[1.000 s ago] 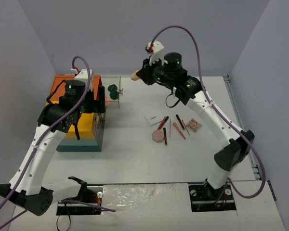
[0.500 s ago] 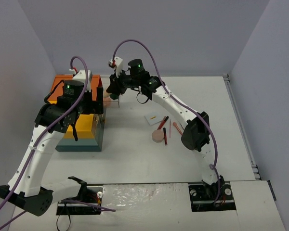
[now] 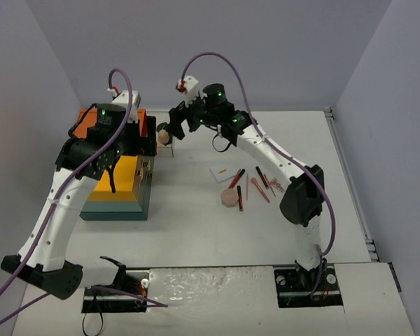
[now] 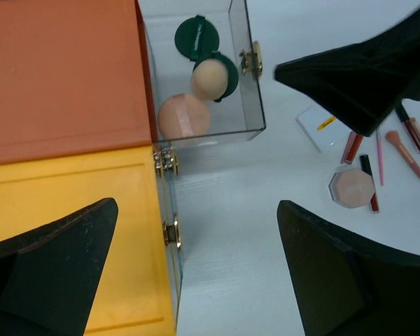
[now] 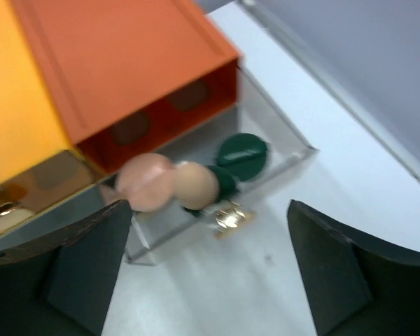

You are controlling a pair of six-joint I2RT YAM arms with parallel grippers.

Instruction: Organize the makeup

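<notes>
A clear drawer (image 4: 255, 91) stands pulled out of the orange-and-yellow box (image 4: 63, 77). In it lie a pink puff (image 4: 183, 117), a peach sponge (image 4: 210, 77) and dark green pieces (image 4: 194, 35). The sponge (image 5: 194, 185) rests against a green piece (image 5: 242, 150), next to the puff (image 5: 145, 183). My right gripper (image 5: 210, 206) hangs open just above the drawer's front, holding nothing. My left gripper (image 4: 196, 210) is open and empty over the box's right edge. Loose on the table lie a white card (image 3: 222, 173), thin pencils (image 3: 239, 189) and a pink palette (image 3: 229, 198).
The box (image 3: 122, 178) has a teal base and stands at the left, under my left arm. Its drawer (image 3: 169, 143) sticks out to the right with a gold clasp (image 4: 250, 59). My right gripper (image 3: 171, 129) and left gripper (image 3: 145, 136) are close together there.
My right gripper carried the peach sponge left to the drawer, opened and let it go. The sponge now lies in the drawer. My left arm shifted slightly.
</notes>
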